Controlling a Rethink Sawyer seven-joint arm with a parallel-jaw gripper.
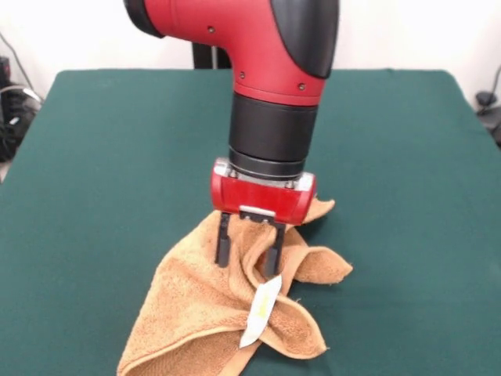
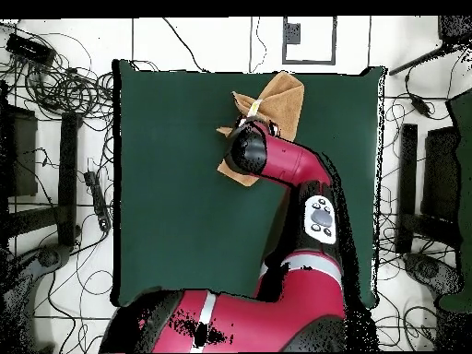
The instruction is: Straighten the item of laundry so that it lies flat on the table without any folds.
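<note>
Towel crumpled on the green tabletop, with the fingers down in it

In the front view the towel point(image 1: 205, 313) lies bunched at the near edge of the tabletop point(image 1: 102, 172), its wide part at the left and folded corners at the right. The two dark fingers point(image 1: 223, 239) stand apart, with a raised ridge of cloth between them; I cannot tell if they pinch it. The white tag point(image 1: 261, 311) hangs just below them. The red arm point(image 1: 266, 55) comes down from above
</note>
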